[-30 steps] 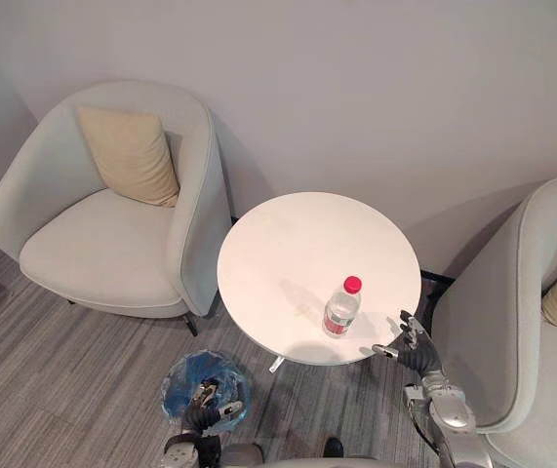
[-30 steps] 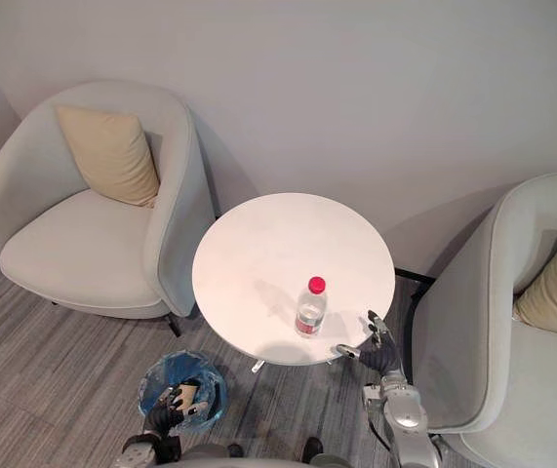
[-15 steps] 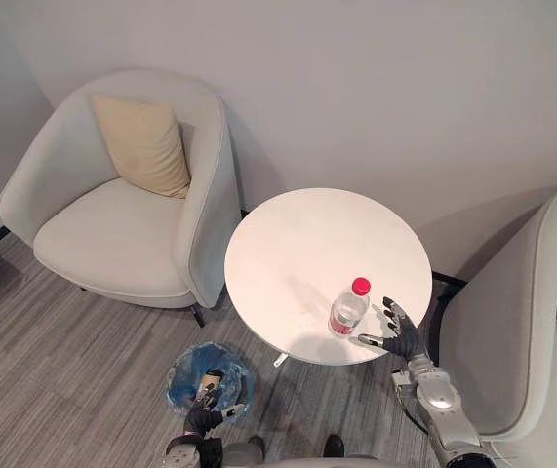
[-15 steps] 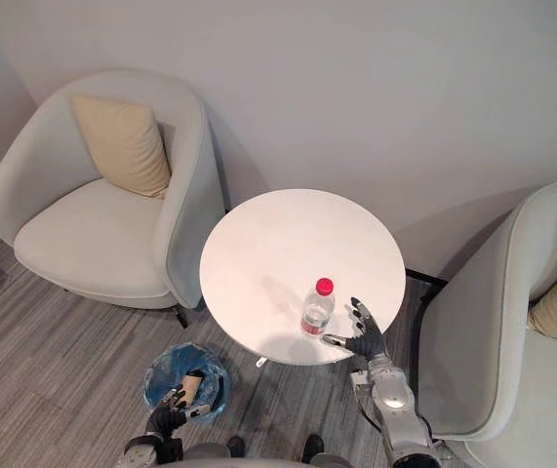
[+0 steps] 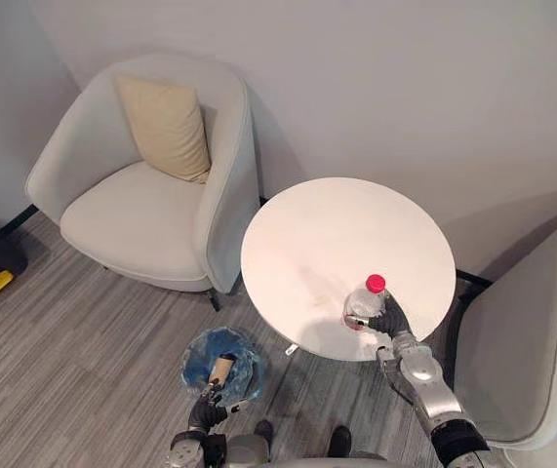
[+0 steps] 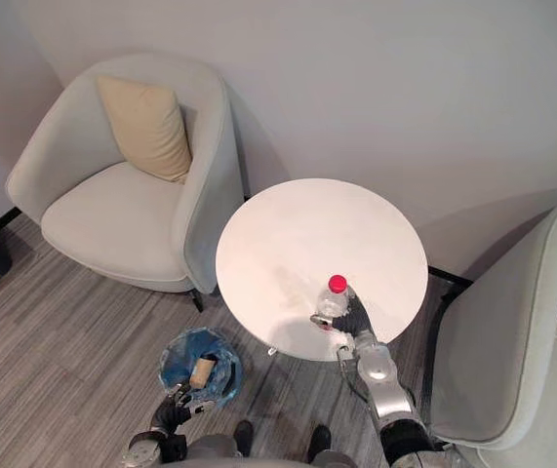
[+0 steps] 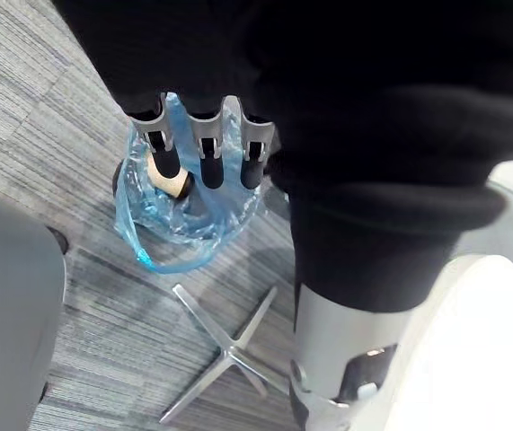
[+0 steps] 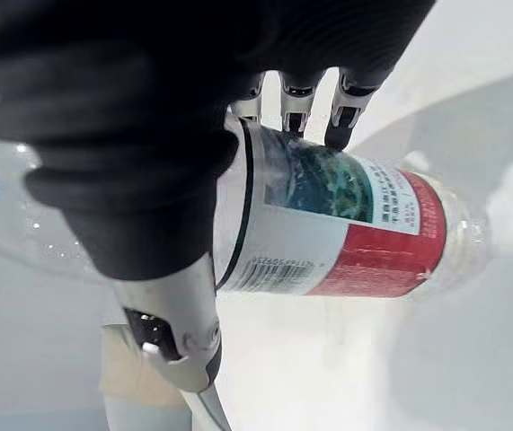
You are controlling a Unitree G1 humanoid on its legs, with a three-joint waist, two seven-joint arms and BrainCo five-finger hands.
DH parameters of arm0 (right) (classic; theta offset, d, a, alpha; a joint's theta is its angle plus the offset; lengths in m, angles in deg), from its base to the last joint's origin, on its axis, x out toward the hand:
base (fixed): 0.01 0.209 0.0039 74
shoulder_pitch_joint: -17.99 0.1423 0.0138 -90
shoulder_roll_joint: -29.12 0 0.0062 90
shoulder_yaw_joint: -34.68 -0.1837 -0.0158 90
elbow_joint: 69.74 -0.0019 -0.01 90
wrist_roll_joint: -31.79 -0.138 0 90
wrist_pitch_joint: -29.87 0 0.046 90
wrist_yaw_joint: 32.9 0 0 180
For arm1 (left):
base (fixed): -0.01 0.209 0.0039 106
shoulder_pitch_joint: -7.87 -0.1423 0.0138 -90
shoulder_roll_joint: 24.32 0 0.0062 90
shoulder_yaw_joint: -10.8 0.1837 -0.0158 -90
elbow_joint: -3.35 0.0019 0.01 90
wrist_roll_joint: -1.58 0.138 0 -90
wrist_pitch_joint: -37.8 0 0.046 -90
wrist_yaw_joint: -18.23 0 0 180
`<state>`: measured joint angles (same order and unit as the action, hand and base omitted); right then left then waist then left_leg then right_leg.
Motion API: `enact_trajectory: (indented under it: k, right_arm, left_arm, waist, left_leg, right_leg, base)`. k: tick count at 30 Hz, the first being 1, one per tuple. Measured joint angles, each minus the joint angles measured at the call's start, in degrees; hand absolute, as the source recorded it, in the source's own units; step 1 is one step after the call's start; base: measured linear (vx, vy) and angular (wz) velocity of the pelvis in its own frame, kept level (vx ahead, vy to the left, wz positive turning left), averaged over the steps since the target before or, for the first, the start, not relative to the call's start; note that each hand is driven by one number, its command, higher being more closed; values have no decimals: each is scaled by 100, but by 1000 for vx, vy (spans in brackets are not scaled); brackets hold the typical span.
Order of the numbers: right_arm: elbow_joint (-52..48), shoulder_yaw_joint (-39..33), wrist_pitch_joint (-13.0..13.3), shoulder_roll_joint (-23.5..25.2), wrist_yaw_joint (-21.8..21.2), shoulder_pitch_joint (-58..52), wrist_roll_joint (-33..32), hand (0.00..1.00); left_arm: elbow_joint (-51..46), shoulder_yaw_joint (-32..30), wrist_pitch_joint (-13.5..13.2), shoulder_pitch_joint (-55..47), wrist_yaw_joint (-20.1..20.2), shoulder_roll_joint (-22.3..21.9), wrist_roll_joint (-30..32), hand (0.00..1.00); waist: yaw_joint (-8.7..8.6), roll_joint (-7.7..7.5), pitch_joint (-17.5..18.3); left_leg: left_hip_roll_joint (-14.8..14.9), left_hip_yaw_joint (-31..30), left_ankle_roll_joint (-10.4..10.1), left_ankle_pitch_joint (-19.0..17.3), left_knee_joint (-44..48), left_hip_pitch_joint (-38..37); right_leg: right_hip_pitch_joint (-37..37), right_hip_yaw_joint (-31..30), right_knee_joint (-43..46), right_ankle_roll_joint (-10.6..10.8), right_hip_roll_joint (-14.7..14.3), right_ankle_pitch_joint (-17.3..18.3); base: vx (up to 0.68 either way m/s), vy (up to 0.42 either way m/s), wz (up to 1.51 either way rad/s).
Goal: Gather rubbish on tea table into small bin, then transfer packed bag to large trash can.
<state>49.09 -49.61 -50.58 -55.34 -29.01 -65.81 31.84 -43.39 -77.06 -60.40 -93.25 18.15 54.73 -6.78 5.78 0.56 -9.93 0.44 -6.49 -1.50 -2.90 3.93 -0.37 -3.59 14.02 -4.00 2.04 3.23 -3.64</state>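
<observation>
Bottle (image 5: 363,302), clear plastic, on table, at open right robot hand (image 5: 392,318).

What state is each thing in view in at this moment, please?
water bottle: standing on the tea table, red cap on, not yet gripped by the right hand.
right hand: fingers open at the water bottle.
small bin: on the floor, blue bag open, a tan item inside.
left hand: open, above the small bin.
cushion: propped against the armchair's back.
</observation>
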Motion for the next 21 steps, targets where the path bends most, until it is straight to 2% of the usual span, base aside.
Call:
enact_trajectory:
  k: [4,9,17,20,21]
  right_arm:
    - [153,-10,3,-4,128,375,-108,100]
    - [205,-13,-7,-9,244,782,-194,100]
    - [121,-8,-6,27,334,919,-293,100]
    - [-138,1,-2,32,358,840,-287,100]
    - [-547,12,7,32,358,681,-279,100]
  left_arm:
    - [-31,10,-9,95,-3,-18,-8,0]
    - [-70,23,-104,115,-14,-32,-117,0]
    - [-207,71,-116,116,-50,-34,-121,0]
    - [-232,71,-120,117,-113,-35,-120,0]
    - [-232,71,-121,117,-121,-39,-120,0]
  waist:
    - [130,37,-153]
    - [134,48,-288]
    - [141,76,-474]
    - [136,83,-515]
    - [132,84,-515]
  left_leg:
    - [1,-33,-12,14,13,104]
    - [-29,-125,-1,34,42,254]
    - [-61,-129,-1,33,85,271]
    - [-52,-128,-2,32,101,279]
    - [-47,-127,-3,31,101,278]
  right_leg:
    - [98,24,24,0,-2,0]
    - [189,132,26,0,19,1]
    - [198,149,86,20,65,16]
    - [204,139,96,20,63,17]
    - [205,134,96,20,55,18]
  base:
    - [-18,-4,4]
    - [-2,1,10]
    - [-9,8,2]
    - [-52,2,-1]
    - [-31,-4,-2]
